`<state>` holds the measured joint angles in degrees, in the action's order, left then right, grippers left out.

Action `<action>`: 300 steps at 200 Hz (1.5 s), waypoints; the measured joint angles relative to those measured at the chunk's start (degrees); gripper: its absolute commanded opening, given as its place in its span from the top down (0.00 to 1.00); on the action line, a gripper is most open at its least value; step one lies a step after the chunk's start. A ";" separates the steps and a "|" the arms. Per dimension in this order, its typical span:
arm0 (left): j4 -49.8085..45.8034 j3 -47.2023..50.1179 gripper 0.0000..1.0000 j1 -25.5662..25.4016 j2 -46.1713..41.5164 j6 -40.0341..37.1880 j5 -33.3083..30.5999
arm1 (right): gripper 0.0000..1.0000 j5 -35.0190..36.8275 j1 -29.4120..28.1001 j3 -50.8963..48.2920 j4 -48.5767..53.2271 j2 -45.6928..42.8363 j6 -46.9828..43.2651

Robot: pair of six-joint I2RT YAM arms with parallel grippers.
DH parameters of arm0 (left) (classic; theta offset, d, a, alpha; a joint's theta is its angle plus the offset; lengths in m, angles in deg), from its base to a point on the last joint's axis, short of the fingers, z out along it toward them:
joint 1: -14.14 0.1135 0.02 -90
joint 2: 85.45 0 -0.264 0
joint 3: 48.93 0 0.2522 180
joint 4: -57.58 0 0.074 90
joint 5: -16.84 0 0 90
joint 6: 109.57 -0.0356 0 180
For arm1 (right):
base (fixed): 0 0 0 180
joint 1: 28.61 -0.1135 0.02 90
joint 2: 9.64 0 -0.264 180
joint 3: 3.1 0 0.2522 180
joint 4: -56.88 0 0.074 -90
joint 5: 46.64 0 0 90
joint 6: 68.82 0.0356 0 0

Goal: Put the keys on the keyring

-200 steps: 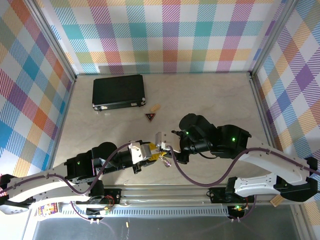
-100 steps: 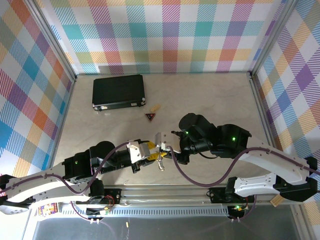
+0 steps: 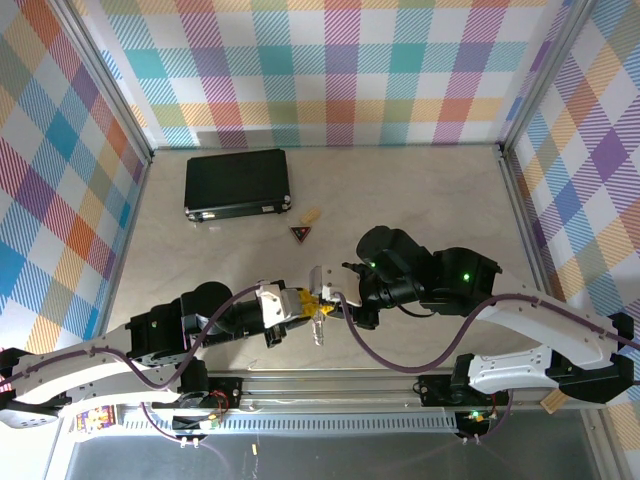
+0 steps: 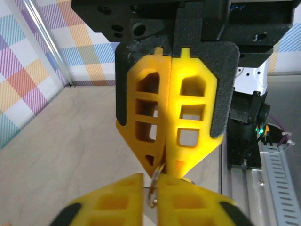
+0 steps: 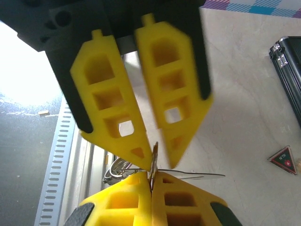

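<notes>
My two grippers meet tip to tip high over the table's near middle. In the left wrist view a thin metal keyring (image 4: 154, 189) stands edge-on. My left gripper (image 4: 150, 180) is closing on it from below. The right gripper's yellow fingers (image 4: 188, 127) are pressed together on its top. In the right wrist view my right gripper (image 5: 151, 175) is shut on the same keyring (image 5: 154, 157), and the left fingers (image 5: 113, 117) come in from above, blurred. The silver keys (image 5: 116, 165) hang beside the tips. From above the left gripper (image 3: 303, 303) meets the right gripper (image 3: 322, 299), the keys (image 3: 318, 330) dangling below.
A black case (image 3: 237, 183) lies at the back left. A dark-red triangular trinket (image 3: 301, 234) with a tan piece (image 3: 311, 216) lies just beyond the grippers. An aluminium rail (image 3: 330, 385) runs along the near edge. Plaid walls close in the table on three sides.
The left gripper's fingers are closing on the ring held by the right gripper. The hanging keys have swung slightly left. The right arm has stayed put.
</notes>
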<state>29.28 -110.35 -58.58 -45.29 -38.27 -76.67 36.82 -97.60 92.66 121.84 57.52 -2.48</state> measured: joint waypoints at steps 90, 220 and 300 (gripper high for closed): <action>5.14 1.88 1.00 0.00 -4.57 2.27 4.87 | 0.80 -3.37 -0.22 -0.74 -4.39 -2.91 0.50; 15.08 5.22 1.00 0.00 -5.53 6.93 11.37 | 0.71 -9.22 -0.26 -3.32 -9.90 -6.01 3.21; 18.21 6.69 1.00 0.00 -5.97 7.78 12.13 | 0.80 -9.38 -0.26 -4.90 -12.20 -7.58 3.50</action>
<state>47.48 -103.66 -58.58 -51.26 -30.49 -64.54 27.44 -97.86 87.77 109.65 49.93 1.01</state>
